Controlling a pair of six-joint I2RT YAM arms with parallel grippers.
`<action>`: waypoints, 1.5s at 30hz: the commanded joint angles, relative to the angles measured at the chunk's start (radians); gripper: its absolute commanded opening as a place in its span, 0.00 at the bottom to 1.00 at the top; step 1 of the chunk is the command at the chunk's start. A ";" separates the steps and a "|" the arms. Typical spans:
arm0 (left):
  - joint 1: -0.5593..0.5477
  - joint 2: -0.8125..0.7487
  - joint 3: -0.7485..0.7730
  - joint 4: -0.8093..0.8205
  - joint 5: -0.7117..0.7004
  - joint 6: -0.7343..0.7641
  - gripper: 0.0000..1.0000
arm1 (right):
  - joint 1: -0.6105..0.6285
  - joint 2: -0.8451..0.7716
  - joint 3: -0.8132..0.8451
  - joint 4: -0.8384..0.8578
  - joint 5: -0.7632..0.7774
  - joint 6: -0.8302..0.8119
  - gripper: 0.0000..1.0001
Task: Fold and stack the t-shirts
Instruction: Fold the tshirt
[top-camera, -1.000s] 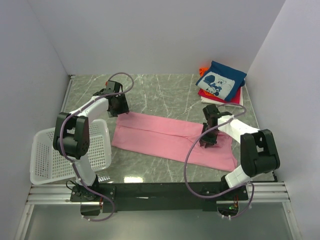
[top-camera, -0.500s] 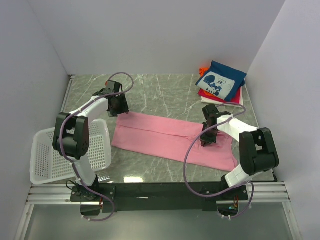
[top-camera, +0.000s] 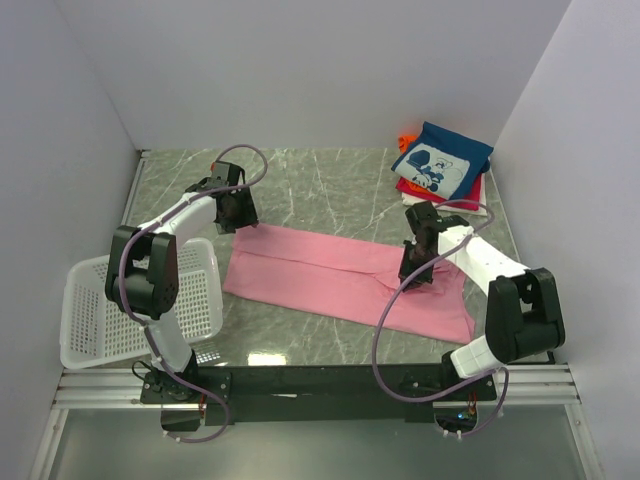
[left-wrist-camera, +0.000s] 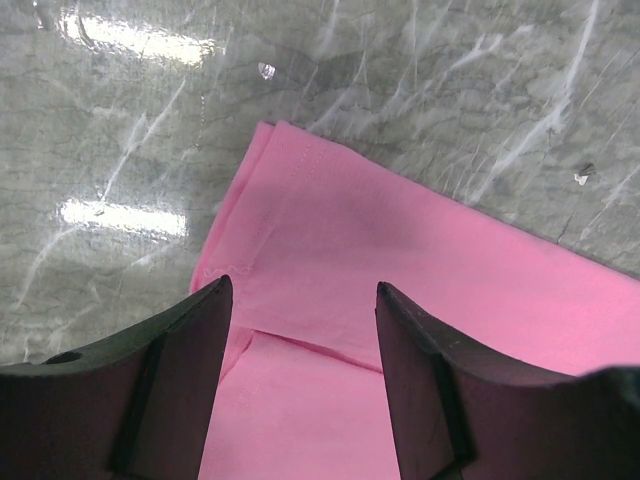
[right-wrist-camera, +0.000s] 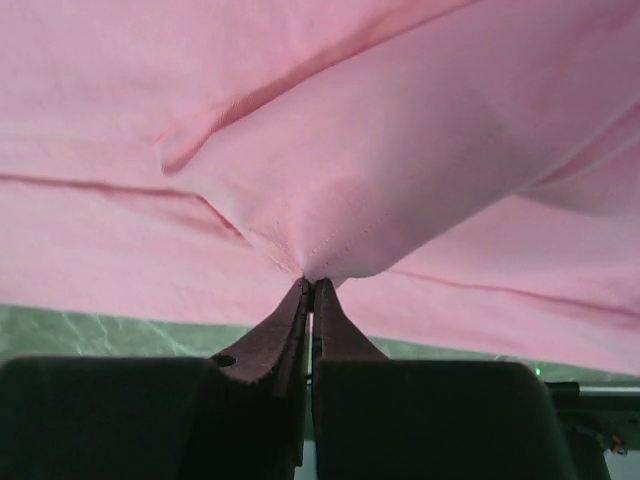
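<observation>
A plain pink t-shirt (top-camera: 330, 280) lies spread as a long band across the marble table. My right gripper (top-camera: 416, 272) is over its right part; in the right wrist view the gripper (right-wrist-camera: 312, 285) is shut on a pinched-up fold of the pink t-shirt (right-wrist-camera: 400, 130), lifted into a small peak. My left gripper (top-camera: 236, 212) hovers at the shirt's far left corner, and in the left wrist view it (left-wrist-camera: 303, 295) stands open above the pink cloth (left-wrist-camera: 400, 290), nothing between its fingers. A stack of folded t-shirts (top-camera: 442, 165), navy with white print on top, sits at the back right.
A white mesh basket (top-camera: 90, 320) hangs over the table's left near edge beside the left arm. White walls close in on the left, back and right. Bare marble (top-camera: 330, 185) lies between the pink shirt and the back wall.
My right gripper has closed onto a fold of the pink shirt and drawn it slightly up and back. The left arm has not moved.
</observation>
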 joint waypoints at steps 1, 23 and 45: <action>-0.005 -0.048 -0.002 0.023 0.014 0.011 0.65 | 0.033 -0.028 0.039 -0.100 -0.057 -0.009 0.00; -0.005 -0.062 -0.011 0.031 0.032 0.006 0.64 | 0.264 0.048 0.086 -0.164 -0.169 0.114 0.00; -0.059 -0.020 0.050 0.020 0.046 0.004 0.65 | -0.050 -0.133 0.025 -0.042 0.088 0.156 0.54</action>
